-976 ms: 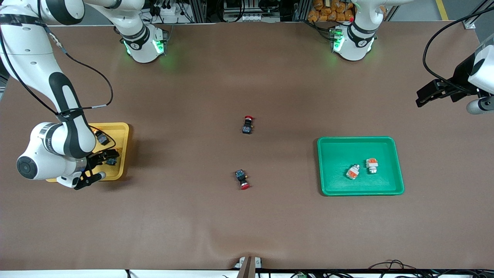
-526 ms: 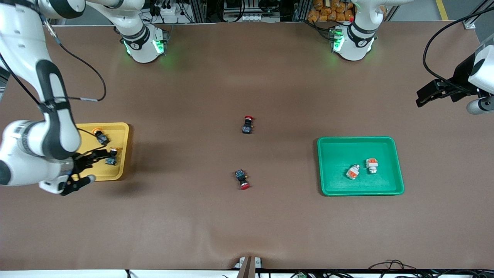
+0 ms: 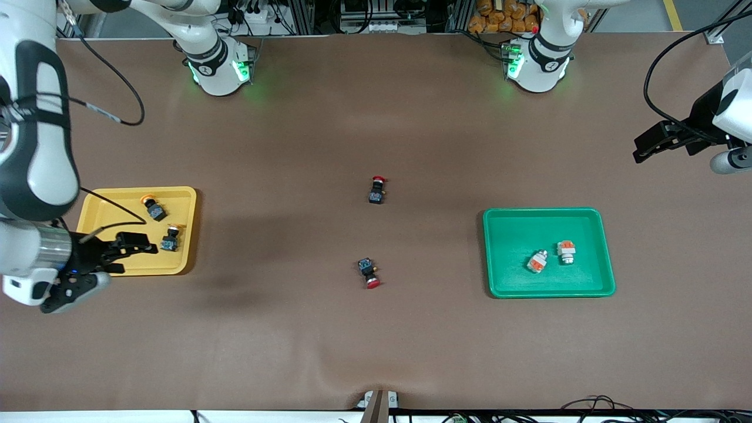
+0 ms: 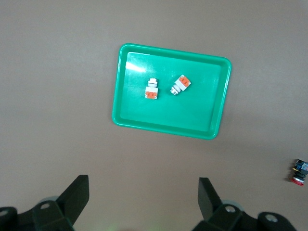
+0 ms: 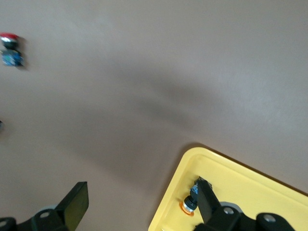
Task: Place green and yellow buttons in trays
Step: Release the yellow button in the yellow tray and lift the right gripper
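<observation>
The brown table [image 3: 376, 329] lies bare over most of its width, with wide open room between the two trays and along the edge nearest the front camera. The yellow tray [image 3: 100, 202] sits toward the right arm's end, the green tray [image 3: 511, 235] toward the left arm's end, well apart.

In the yellow tray lie two black-bodied buttons with yellow-orange caps [image 3: 154, 208] [image 3: 171, 239], apart from each other. In the green tray two white-silver buttons with orange blocks [image 3: 537, 261] [image 3: 566, 251] lie just beside each other.

Two red-capped switches [image 3: 377, 190] [image 3: 369, 274] rest on the table between the trays, one nearer the front camera than the other.

The right tool [image 3: 126, 249] hangs over the yellow tray's near part, fingers spread, holding nothing. The left tool [image 3: 655, 141] waits up over the table's left-arm end, fingers spread and empty.
</observation>
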Available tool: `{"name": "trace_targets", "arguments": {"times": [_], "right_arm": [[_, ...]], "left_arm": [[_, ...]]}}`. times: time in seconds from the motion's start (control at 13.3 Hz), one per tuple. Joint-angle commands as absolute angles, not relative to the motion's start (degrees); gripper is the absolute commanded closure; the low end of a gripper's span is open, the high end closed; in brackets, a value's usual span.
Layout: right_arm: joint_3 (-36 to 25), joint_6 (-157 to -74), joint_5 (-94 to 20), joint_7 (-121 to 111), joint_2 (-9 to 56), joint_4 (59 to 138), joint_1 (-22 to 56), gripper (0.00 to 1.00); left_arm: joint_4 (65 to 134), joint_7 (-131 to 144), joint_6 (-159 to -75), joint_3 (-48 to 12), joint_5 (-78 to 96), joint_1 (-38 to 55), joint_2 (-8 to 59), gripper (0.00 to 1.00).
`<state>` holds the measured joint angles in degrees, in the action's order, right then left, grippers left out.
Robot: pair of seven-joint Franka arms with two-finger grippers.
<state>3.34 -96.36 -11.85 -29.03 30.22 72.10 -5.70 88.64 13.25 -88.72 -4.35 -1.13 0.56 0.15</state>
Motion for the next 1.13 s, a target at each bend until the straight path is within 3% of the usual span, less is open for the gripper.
{"name": "trace_targets", "arguments": {"times": [0.0,0.23,0.53,0.68,0.83,1.05], "right_arm": [[-0.4,-91.0,-11.6,-18.5,22.8,73.2,-1.2,0.0],[-0.4,-80.4,-11.6,1.8,17.2,73.1,1.0,0.0],[4.6,-75.6,-4.7,16.2,9.6,73.9,1.9,0.0],[5.4,-77.1,-4.0,16.7,4.5,80.1,1.0,0.0],[6.0,-84.1,-4.0,15.9,-3.7,91.6,-1.0,0.0],[6.2,-86.0,-4.0,14.4,-6.3,97.0,-1.1,0.0]], "left_arm": [[88.9,13.7,-88.1,-4.5,-0.3,0.4,-0.7,0.0],[88.9,13.9,-88.1,-4.5,-0.3,0.4,-0.7,0.0],[88.9,13.9,-88.1,-4.5,-0.3,0.4,-0.7,0.0],[88.8,13.9,-88.1,-4.5,-0.3,0.4,-0.7,0.0],[88.8,13.9,-88.1,-4.5,-0.3,0.3,-0.8,0.0],[88.8,13.9,-88.1,-4.5,-0.3,0.2,-0.8,0.0]]}}
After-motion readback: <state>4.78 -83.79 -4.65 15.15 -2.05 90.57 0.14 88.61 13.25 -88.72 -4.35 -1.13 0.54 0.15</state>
